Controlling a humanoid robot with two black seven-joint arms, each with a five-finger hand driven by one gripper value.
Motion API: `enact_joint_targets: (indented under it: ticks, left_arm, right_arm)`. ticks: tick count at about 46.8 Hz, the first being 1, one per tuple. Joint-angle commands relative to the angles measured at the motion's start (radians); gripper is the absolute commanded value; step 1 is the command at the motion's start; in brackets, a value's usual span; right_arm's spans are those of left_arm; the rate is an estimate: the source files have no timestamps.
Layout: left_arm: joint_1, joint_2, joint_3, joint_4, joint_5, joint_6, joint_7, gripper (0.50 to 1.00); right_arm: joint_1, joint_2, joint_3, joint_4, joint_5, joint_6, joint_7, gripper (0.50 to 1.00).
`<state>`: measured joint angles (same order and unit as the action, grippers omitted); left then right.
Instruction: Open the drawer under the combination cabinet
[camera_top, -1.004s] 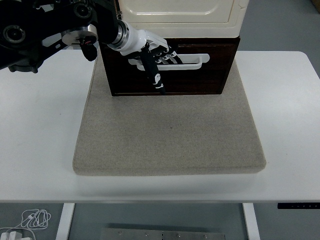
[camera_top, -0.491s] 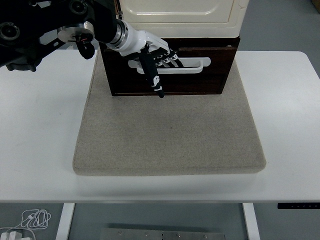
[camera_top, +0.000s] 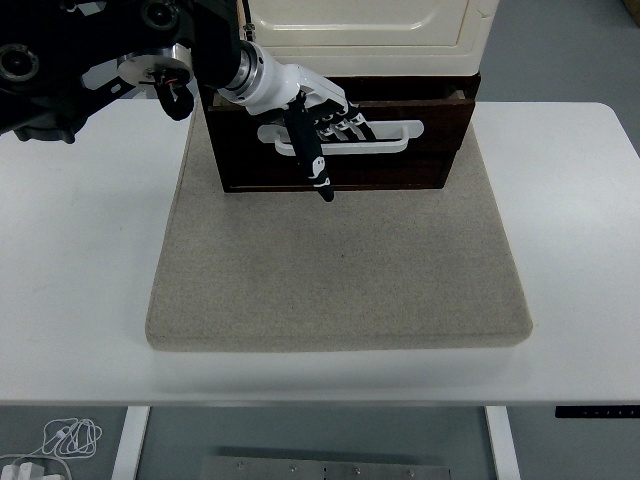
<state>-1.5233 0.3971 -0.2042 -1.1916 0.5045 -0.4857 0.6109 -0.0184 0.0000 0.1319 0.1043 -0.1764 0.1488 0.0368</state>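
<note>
A cream cabinet (camera_top: 365, 25) stands at the back of a beige mat, with a dark brown drawer (camera_top: 390, 165) under it. The drawer carries a white bar handle (camera_top: 385, 135) and sticks out a little past the cabinet front. My left hand (camera_top: 325, 120) reaches in from the upper left. Its fingers (camera_top: 345, 122) are curled behind the handle's middle, and the thumb (camera_top: 312, 160) points down over the drawer face. My right arm does not show.
The beige mat (camera_top: 340, 265) covers the middle of the white table (camera_top: 570, 250). Cables lie on the floor at the bottom left (camera_top: 60, 440).
The drawer has slid slightly toward me, with a dark gap now showing under the cabinet. My left hand stayed on the handle and shifted a little toward me.
</note>
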Motion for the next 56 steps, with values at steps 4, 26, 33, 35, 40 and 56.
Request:
enact_joint_targets:
  ticks: [4,26,33,35,40,56]
  left_arm:
    - [0.002,0.000,0.000,-0.013,-0.001,0.001,0.000,1.000]
    - [0.002,0.002,-0.003,-0.039,-0.003,-0.001,0.000,1.000]
    - [0.002,0.002,-0.003,-0.042,-0.004,-0.001,0.000,1.000]
    - [0.002,0.003,-0.003,-0.043,-0.004,-0.001,0.000,1.000]
    - [0.002,0.005,-0.004,-0.046,-0.004,-0.002,0.000,1.000]
    - [0.003,0.011,-0.018,-0.060,-0.006,-0.028,0.000,1.000]
  right_arm:
    - [0.000,0.000,0.000,0.000,0.000,0.000,0.000,0.926]
    - [0.000,0.000,0.000,-0.002,0.000,0.000,0.000,0.926]
    - [0.000,0.000,0.000,0.000,0.000,0.000,0.000,0.926]
    - [0.000,0.000,0.000,0.000,0.000,0.000,0.000,0.926]
    - [0.000,0.000,0.000,0.000,0.000,0.000,0.000,0.926]
    - [0.000,0.000,0.000,0.000,0.000,0.000,0.000,0.926]
